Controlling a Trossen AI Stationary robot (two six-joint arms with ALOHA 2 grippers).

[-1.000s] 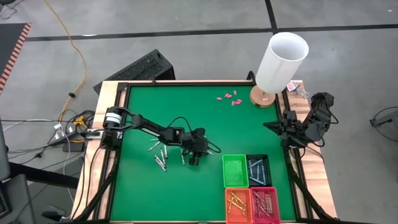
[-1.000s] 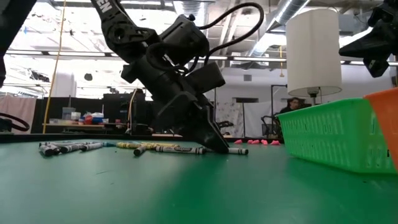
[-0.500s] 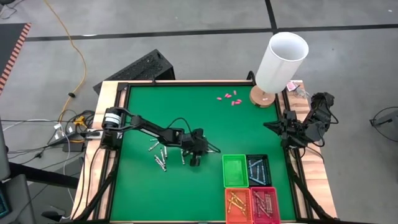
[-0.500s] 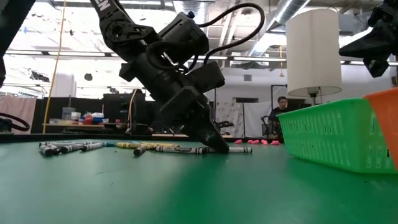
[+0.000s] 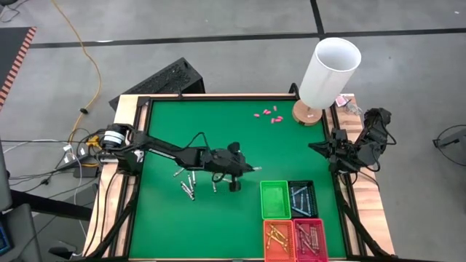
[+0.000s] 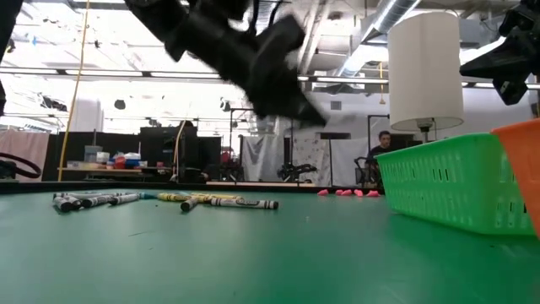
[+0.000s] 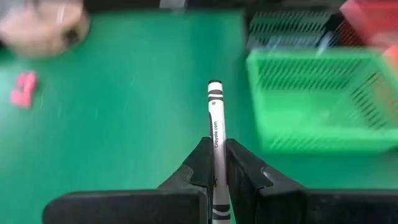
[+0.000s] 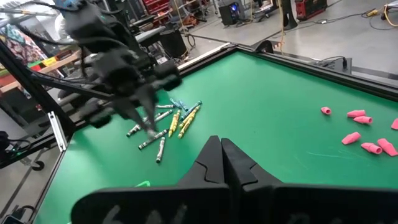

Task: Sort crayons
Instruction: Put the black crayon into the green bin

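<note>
My left gripper [image 7: 216, 144] hangs above the middle of the green table [image 5: 218, 131], left of the baskets, shut on a grey-white crayon [image 7: 214, 106]. In the high view this gripper [image 5: 247, 169] points toward the table's right. Several loose crayons [image 5: 186, 182] lie flat on the mat behind it, also seen low [image 6: 228, 203] and from the right wrist [image 8: 168, 121]. My right gripper [image 8: 221, 155] waits shut over the table's right edge [image 5: 314, 148], holding nothing. My left gripper pinches the grey-white crayon between its two fingers [image 7: 239, 165], with the crayon lying along them. Its shaft [image 7: 216, 134] sticks out forward past the fingertips to its free end [image 7: 214, 84]. The fingers slant slightly down toward the table's right. The crayon is lifted clear of the mat.
At the near right stand a green basket [image 5: 275, 199], a dark one [image 5: 302, 196], an orange one [image 5: 279, 239] and a red one [image 5: 310, 239]. A tall white cylinder on a wooden base [image 5: 329, 73] is at the far right, with pink pieces [image 5: 268, 114] beside it.
My left gripper has risen from the mat with the grey-white crayon, gone a little toward the table's right and tipped nearer to level. The crayon that lay under its fingertips is lifted clear. The other crayons have stayed in place.
</note>
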